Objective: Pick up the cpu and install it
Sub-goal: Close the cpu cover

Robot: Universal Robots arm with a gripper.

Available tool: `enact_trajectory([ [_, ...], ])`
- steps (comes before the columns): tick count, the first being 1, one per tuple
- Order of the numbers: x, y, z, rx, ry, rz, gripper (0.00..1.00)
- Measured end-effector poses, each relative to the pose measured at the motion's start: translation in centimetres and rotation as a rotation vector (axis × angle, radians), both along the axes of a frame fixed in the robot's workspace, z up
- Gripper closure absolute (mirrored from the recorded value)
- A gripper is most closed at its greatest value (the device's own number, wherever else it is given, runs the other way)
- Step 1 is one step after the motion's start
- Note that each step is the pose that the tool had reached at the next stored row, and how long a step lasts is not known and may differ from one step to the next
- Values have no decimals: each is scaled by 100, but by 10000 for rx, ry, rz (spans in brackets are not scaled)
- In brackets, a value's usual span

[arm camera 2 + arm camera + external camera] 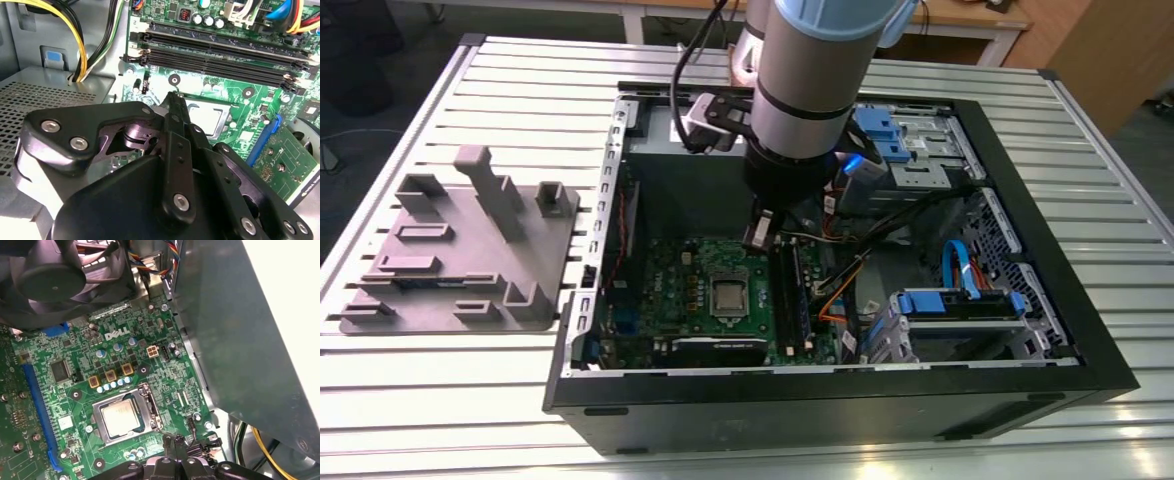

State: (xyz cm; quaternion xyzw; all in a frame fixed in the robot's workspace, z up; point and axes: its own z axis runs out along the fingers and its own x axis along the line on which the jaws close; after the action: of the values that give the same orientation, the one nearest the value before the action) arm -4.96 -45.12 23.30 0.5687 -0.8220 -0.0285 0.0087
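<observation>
While in socket, 1 cpu

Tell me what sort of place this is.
Probably a robotics lab bench: an open computer case on a slotted metal table, a robot arm reaching into it, a grey tray beside it.

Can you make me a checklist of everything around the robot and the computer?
Surface: slatted metal table carrying an open computer case.
Job's things: cpu lies flat in its socket on the green board.
Clutter: grey tray beside the case, at the exterior view's left.
End effector: shut, empty, above the board near the cpu.
Cables: yellow and black wires inside the case.
Surroundings: wooden furniture behind the table.
</observation>
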Motion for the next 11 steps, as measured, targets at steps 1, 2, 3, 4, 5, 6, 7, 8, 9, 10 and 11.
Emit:
enact_trajectory([
  [1,2,3,-3,1,-1,0,90],
  [2,2,2,-3,0,0,0,90],
  [3,2,2,-3,-1,0,0,90],
  [4,2,4,-4,0,0,0,90],
  [5,2,5,-5,0,0,0,90],
  [6,2,6,-5,0,0,0,90],
  [7,2,6,-5,1,-1,0,90],
  [8,2,6,-5,0,0,0,90],
  [9,2,6,-5,1,0,0,90],
  [10,2,6,-5,0,0,0,90],
  [11,2,7,-6,0,0,0,90],
])
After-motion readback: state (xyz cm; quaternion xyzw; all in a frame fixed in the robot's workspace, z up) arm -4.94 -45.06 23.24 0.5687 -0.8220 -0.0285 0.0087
